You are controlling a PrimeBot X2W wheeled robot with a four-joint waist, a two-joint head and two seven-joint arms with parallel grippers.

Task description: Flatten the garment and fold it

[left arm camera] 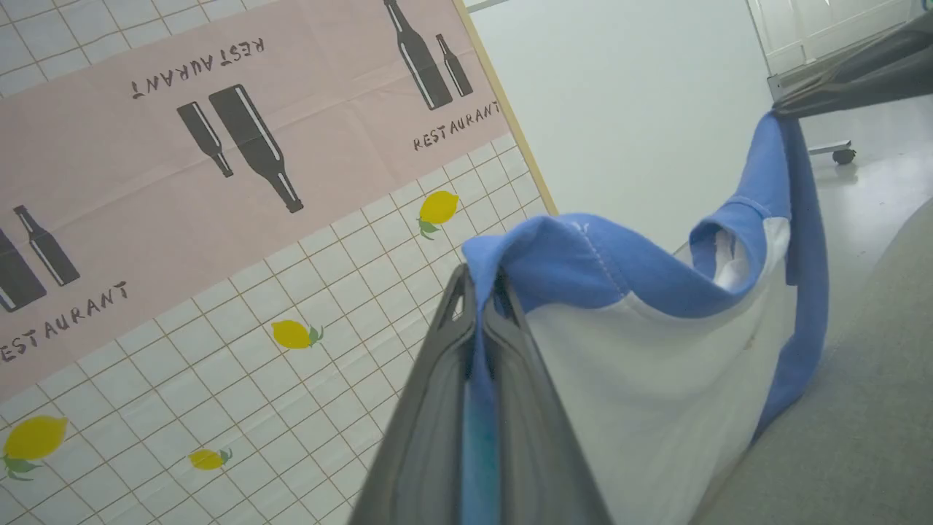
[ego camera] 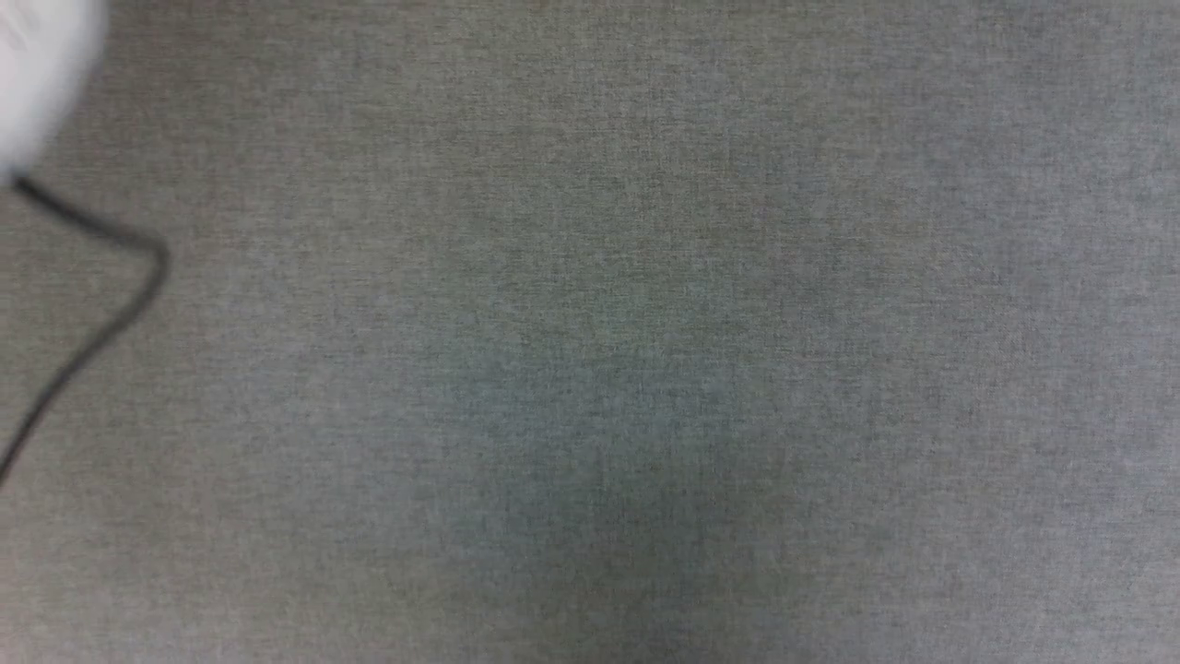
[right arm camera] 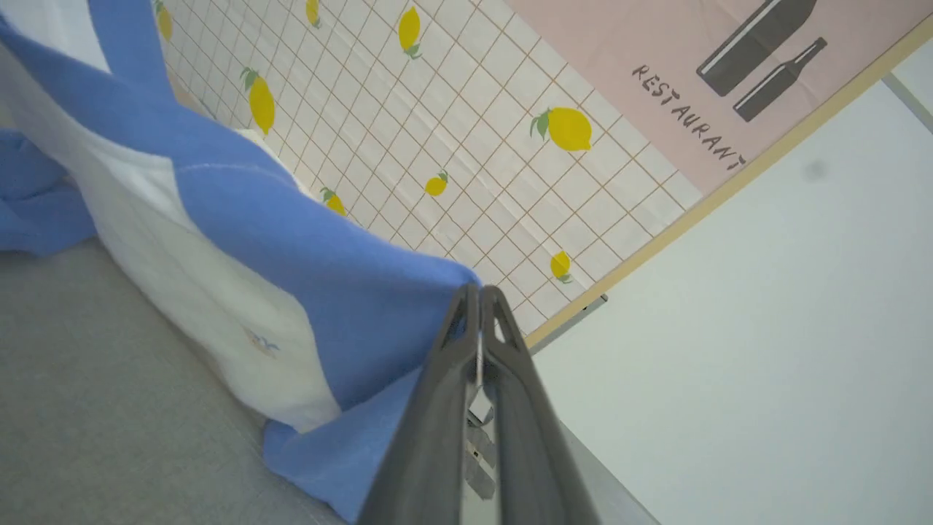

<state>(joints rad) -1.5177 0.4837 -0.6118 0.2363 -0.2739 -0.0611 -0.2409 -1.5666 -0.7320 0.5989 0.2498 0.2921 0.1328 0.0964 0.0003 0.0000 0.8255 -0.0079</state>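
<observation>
The garment [left arm camera: 656,379], white in the body with blue shoulders and sleeves, hangs stretched between both grippers, and its lower part reaches the grey table. In the left wrist view my left gripper [left arm camera: 482,281] is shut on one blue shoulder edge. At the top right of that view, the right gripper's dark fingers [left arm camera: 838,84] pinch the other blue shoulder. In the right wrist view my right gripper [right arm camera: 479,292] is shut on a blue fold of the garment [right arm camera: 240,240], which drapes down to the left onto the table.
The grey cloth tabletop [ego camera: 645,369] spreads under the head camera, with a black cable [ego camera: 101,304] and a blurred white shape [ego camera: 41,74] at its left edge. Behind the garment stands a screen [left arm camera: 219,219] printed with lemons and bottles, then a white wall [left arm camera: 634,109].
</observation>
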